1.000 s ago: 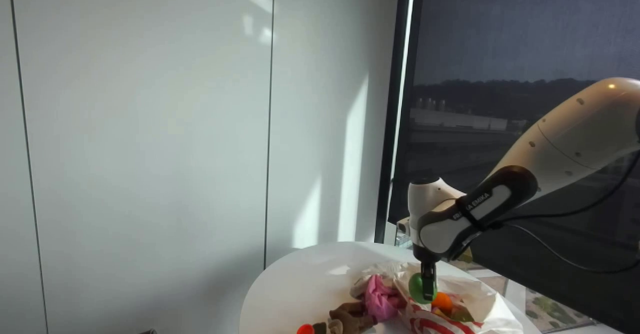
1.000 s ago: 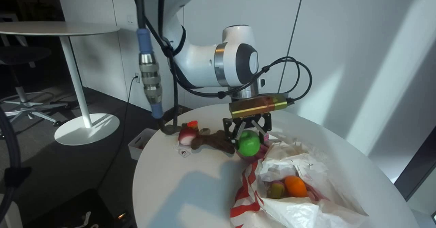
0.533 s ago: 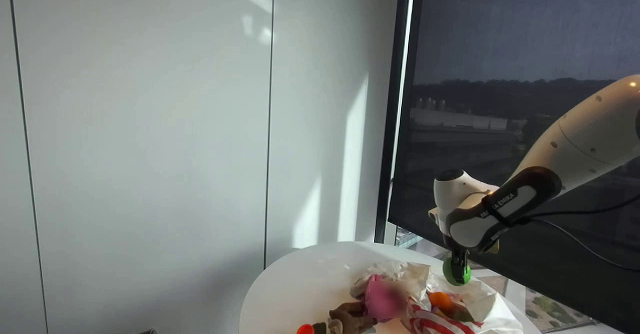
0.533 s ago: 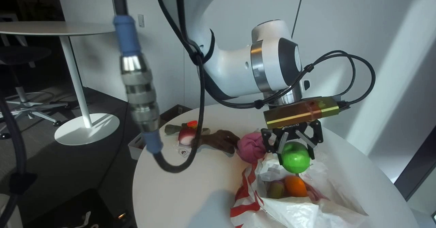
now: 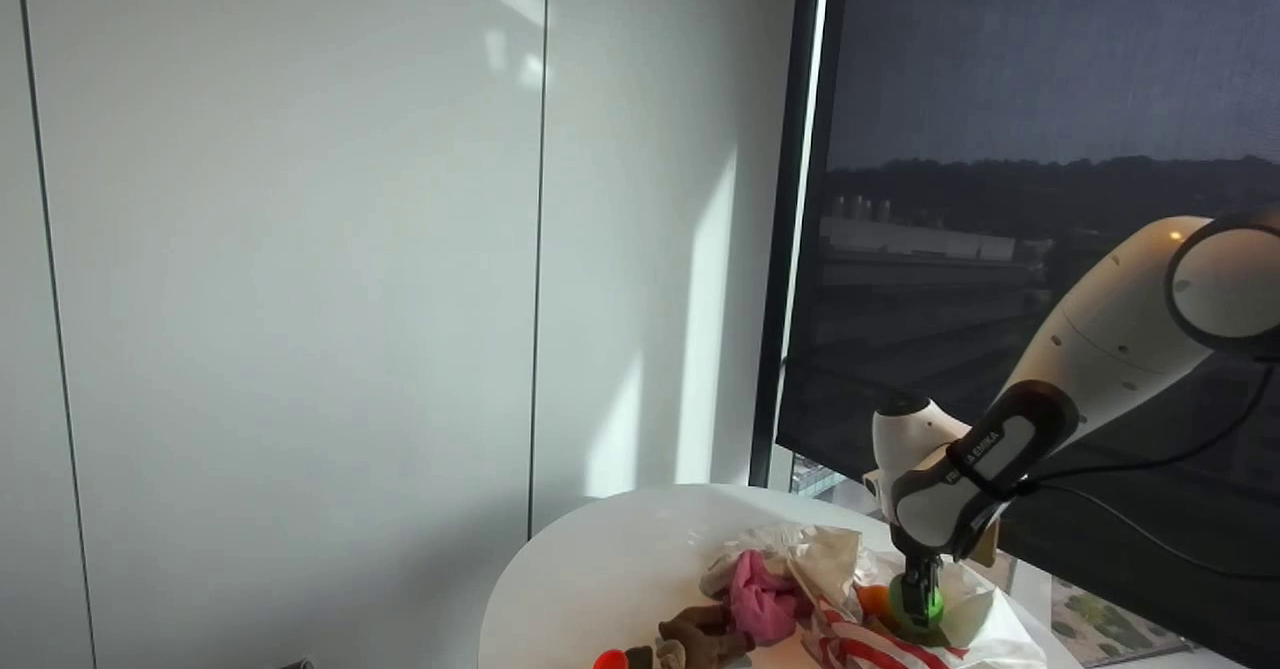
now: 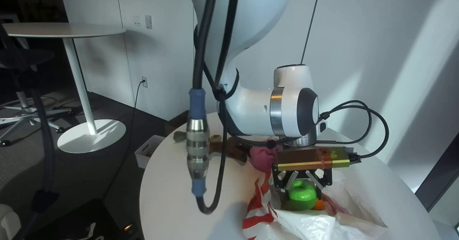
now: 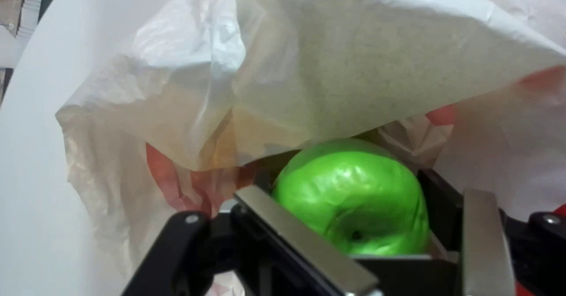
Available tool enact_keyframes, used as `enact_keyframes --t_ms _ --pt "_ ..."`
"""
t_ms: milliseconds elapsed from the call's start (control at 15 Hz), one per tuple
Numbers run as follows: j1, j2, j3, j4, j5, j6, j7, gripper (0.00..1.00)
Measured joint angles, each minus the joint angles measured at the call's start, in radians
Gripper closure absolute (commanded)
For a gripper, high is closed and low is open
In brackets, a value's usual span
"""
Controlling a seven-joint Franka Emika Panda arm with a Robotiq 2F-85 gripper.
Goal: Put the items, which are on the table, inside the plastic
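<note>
Fingers point(image 7: 442, 212): clamped on the green apple point(image 7: 353, 198).
Apple: held in the mouth of the plastic bag point(image 6: 308, 222); we should settle it low before letting go, then rise straight.
Flap point(image 7: 367, 61): at the apple's twelve o'clock in the wrist view; we mustn't snag it.
Pink bundle point(image 5: 765, 599): outside the bag, at nine o'clock from the apple in an exterior view; our wrist view misses it.

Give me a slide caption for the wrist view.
A gripper holds a green apple at the mouth of a crumpled red-and-white bag.
</note>
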Motion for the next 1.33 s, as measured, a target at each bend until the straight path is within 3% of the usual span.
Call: enact_keyframes --t_ms 200,600,733,1000,1333 --pt "-0.025 0.036 0.010 0.026 0.095 -0.002 -0.074 0.43" --pt "-0.125 0.043 0.121 0.052 0.449 -0.106 -0.345 0.43" --pt "-0.141 0.058 0.139 0.062 0.535 -0.174 -0.400 0.05" --pt "-0.143 0.086 0.128 0.082 0.559 -0.194 -0.405 0.00" --pt "-0.094 0.054 0.113 0.056 0.419 -0.023 -0.396 0.00"
